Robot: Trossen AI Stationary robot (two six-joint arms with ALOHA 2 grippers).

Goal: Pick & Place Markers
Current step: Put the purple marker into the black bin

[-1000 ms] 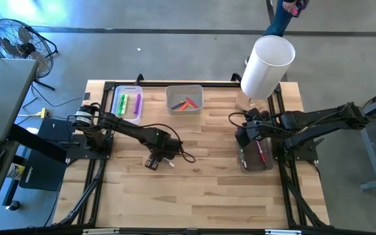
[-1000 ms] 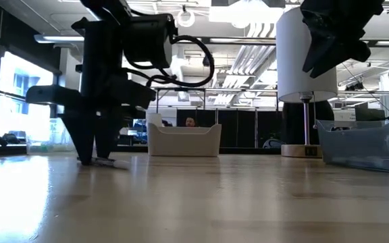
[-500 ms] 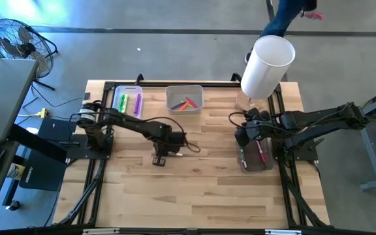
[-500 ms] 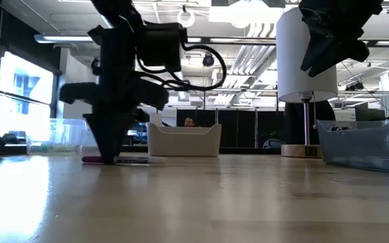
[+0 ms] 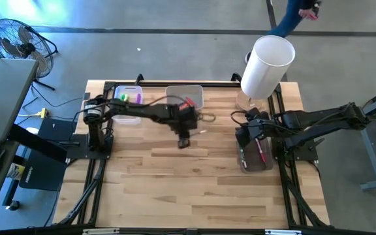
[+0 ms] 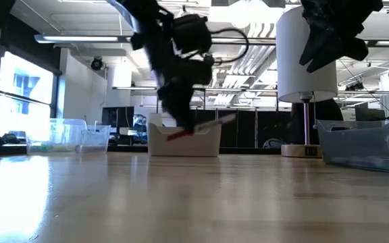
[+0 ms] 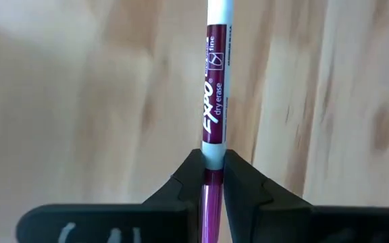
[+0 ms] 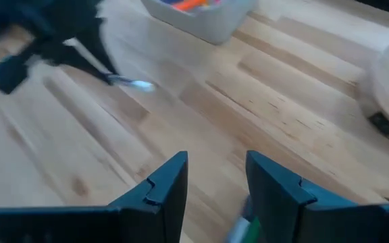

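My left gripper (image 5: 183,136) hangs above the table's middle, just in front of the centre bin (image 5: 175,104), shut on a white-bodied marker (image 7: 216,81) with a magenta label and cap. The low view shows this marker (image 6: 201,127) tilted and clear of the wood. The centre bin holds red and orange markers (image 5: 188,102). A clear bin (image 5: 128,112) at the far left holds green markers (image 5: 124,98). My right gripper (image 8: 215,192) is open above the right-hand bin (image 5: 256,156), which holds more markers. My left gripper pinches the marker between its two fingers where the white barrel meets the magenta cap (image 7: 213,156). The fingers point down and lie across the marker. It is lifted clear of the table and tilted, cap end (image 6: 176,136) lower, white end (image 6: 225,120) higher.
A tall white cylinder (image 5: 266,65) on a round base stands at the far right corner. The black frame rail (image 5: 103,163) runs along the table's sides. Bare wood (image 5: 194,189) fills the near half. A person (image 5: 292,13) shows beyond the far edge.
My left gripper has taken hold of the marker that lay on the table and lifted it clear. It has carried it up, toward the table's far edge and to the right, toward the centre bin. The marker now tilts instead of lying flat.
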